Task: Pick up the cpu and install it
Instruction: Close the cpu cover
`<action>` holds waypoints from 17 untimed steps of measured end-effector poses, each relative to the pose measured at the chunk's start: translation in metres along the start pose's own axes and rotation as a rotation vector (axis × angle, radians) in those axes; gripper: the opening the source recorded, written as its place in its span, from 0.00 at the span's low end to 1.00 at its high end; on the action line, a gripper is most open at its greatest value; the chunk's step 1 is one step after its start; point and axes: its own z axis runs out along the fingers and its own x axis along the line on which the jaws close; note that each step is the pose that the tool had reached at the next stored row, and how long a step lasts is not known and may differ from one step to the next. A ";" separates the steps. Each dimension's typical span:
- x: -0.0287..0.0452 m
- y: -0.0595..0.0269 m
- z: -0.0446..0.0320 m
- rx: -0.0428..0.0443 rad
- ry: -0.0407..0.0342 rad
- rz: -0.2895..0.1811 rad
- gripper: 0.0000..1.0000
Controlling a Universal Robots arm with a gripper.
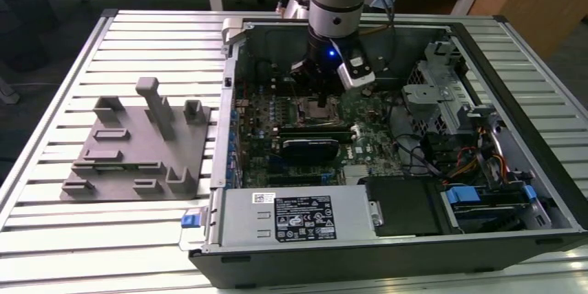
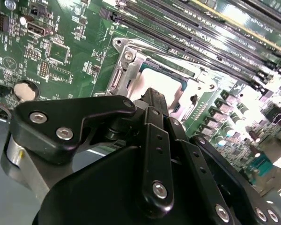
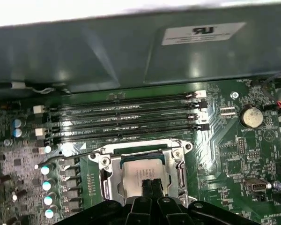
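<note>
The cpu (image 3: 133, 171), probably a light, stiff, fragile chip best gripped by its thin edges, lay in the socket (image 3: 106, 180) just under the claw (image 3: 150, 183), which was closed tight on nothing.

the black gripper (image 2: 153, 96) is seen large in the foreground of the second wrist view, its linkage arms and bolt heads set before a green motherboard (image 2: 70, 47), and its jaws are drawn together into one narrow tip just over the cpu (image 2: 155, 77). the cpu is shown lying flat, pale top up, inside the metal socket frame (image 2: 126, 63). long dark memory slots (image 2: 192, 28) are seen beyond the frame, and a round coin battery (image 2: 25, 90) is seen well apart from it.
</note>
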 end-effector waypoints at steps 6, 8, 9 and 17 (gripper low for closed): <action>0.0011 -0.0007 0.0011 -0.0015 0.0019 -0.075 0.11; 0.0043 -0.0012 0.0015 -0.0019 0.0020 -0.082 0.11; 0.0064 -0.0015 0.0015 -0.0018 0.0020 -0.083 0.11; 0.0130 -0.0023 0.0034 -0.0008 0.0010 -0.044 0.11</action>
